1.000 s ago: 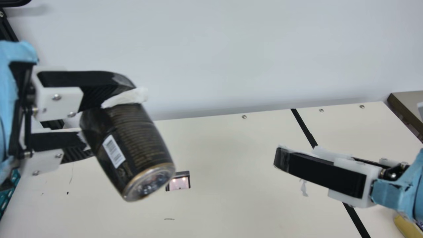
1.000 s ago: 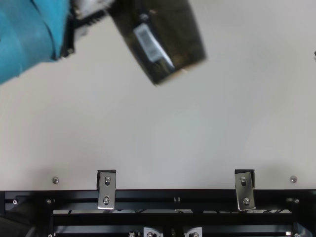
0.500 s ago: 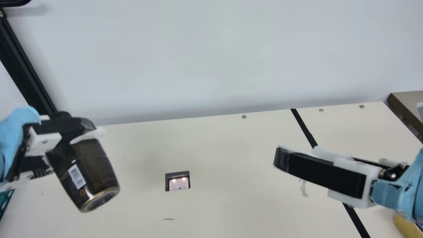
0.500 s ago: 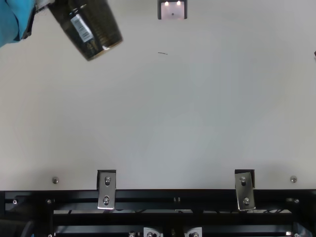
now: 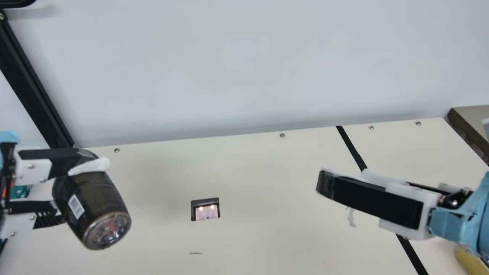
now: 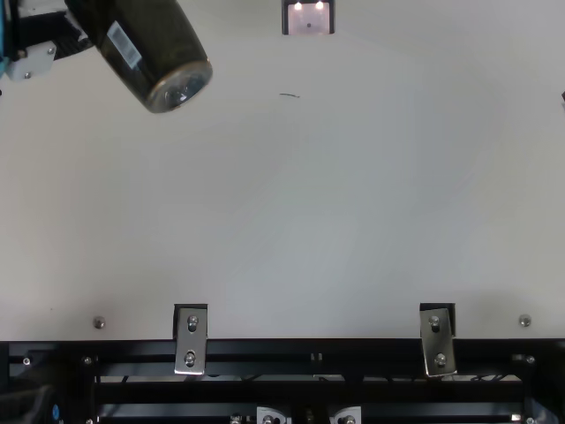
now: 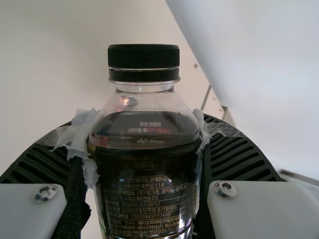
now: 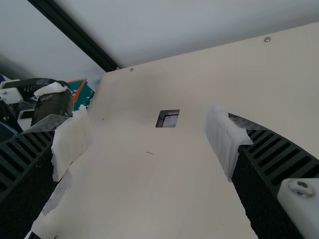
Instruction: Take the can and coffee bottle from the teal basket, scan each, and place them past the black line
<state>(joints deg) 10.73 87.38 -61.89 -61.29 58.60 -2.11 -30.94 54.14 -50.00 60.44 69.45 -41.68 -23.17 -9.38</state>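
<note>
In the main view my left gripper (image 5: pixel 74 189), at the left, is shut on the dark coffee bottle (image 5: pixel 93 208), held tilted above the table, its base toward the camera and a barcode on its side. The left wrist view has the bottle (image 7: pixel 144 174) black-capped between the padded fingers of my left gripper (image 7: pixel 144 134). My right gripper (image 5: pixel 344 179) is at the right of the main view; in the right wrist view that gripper (image 8: pixel 147 137) stands open and empty. The scanner (image 5: pixel 206 209) lies lit, right of the bottle. Part of the teal basket (image 5: pixel 20 192) shows behind the left gripper.
The black line (image 5: pixel 349 145) crosses the table (image 5: pixel 259 175) at the right, passing behind my right gripper. A yellowish object (image 5: pixel 470 262) lies beyond it at the lower right corner. A wall rises behind the table, with a black post (image 5: pixel 34 84) at the left.
My left gripper has carried the bottle leftward and lower in the main view, away from the scanner. The bottle's base has turned more toward the camera in the last half second. The right arm is still.
</note>
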